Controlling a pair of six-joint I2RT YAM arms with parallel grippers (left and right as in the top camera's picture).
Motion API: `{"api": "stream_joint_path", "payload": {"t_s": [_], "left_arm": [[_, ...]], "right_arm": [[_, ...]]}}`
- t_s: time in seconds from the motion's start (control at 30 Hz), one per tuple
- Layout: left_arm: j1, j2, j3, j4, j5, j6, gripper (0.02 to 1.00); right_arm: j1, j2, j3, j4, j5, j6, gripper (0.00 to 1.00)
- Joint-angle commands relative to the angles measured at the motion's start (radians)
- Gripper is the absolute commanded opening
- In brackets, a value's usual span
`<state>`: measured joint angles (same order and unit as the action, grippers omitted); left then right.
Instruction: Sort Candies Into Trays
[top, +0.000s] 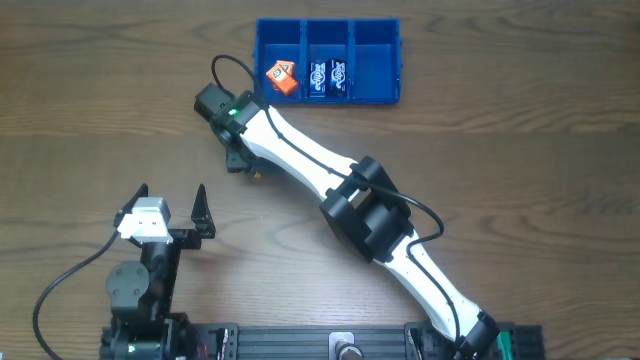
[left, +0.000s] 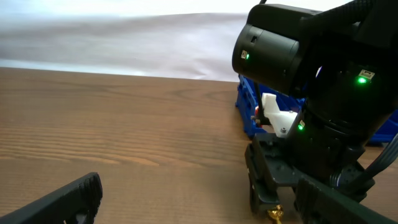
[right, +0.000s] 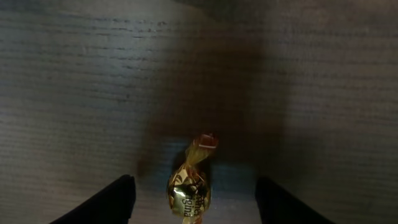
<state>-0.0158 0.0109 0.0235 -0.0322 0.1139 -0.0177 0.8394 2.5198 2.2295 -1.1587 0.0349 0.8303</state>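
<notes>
Candy (right: 189, 191), between the black fingers (right: 106, 202) of the right gripper (right: 194, 200): wrapped in gold foil, twist tipped red. Tray (top: 378, 60): blue. Orange wrapper (top: 281, 78) and dark blue wrappers (top: 327, 76) are noted. Table (top: 100, 100): brown wood grain.

In the left wrist view, the right arm (left: 323, 93) hides most of the blue tray (left: 245, 111).
</notes>
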Motion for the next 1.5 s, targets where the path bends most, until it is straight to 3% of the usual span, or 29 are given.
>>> {"api": "stream_joint_path", "payload": {"t_s": [0.03,0.17,0.33,0.53,0.7,0.87,1.03,1.17,1.37,1.5], "left_arm": [[0.004,-0.006,-0.019,-0.035,0.013,0.015,0.998],[0.004,-0.006,-0.019,-0.035,0.014,0.015,0.998],[0.004,-0.006,-0.019,-0.035,0.013,0.015,0.996],[0.004,-0.006,-0.019,-0.035,0.013,0.015,0.998],[0.004,-0.006,-0.019,-0.035,0.013,0.015,0.998],[0.004,-0.006,-0.019,-0.035,0.013,0.015,0.998],[0.004,-0.006,-0.019,-0.035,0.014,0.015,0.996],[0.004,-0.006,-0.019,-0.035,0.013,0.015,0.998],[0.004,-0.006,-0.019,-0.035,0.013,0.015,0.996],[0.004,-0.006,-0.019,-0.035,0.013,0.015,0.996]], "right_arm": [[0.007,0.024,-0.005,-0.006,0.003,0.028,0.568],[0.007,0.036,-0.005,-0.009,0.003,0.029,0.549],[0.006,0.039,-0.005,-0.009,0.004,0.031,0.356],[0.006,0.04,-0.005,-0.009,0.004,0.03,0.218],[0.0,-0.011,0.0,-0.04,0.017,-0.002,0.172],[-0.04,-0.223,0.0,-0.109,0.117,-0.089,0.152],[-0.188,-0.399,0.008,-0.114,0.236,-0.193,0.148],[-0.344,-0.385,0.016,-0.072,0.257,-0.306,0.15],[-0.496,-0.302,0.016,0.0,0.206,-0.364,0.161],[-0.515,-0.224,0.016,0.024,0.2,-0.366,0.163]]}}
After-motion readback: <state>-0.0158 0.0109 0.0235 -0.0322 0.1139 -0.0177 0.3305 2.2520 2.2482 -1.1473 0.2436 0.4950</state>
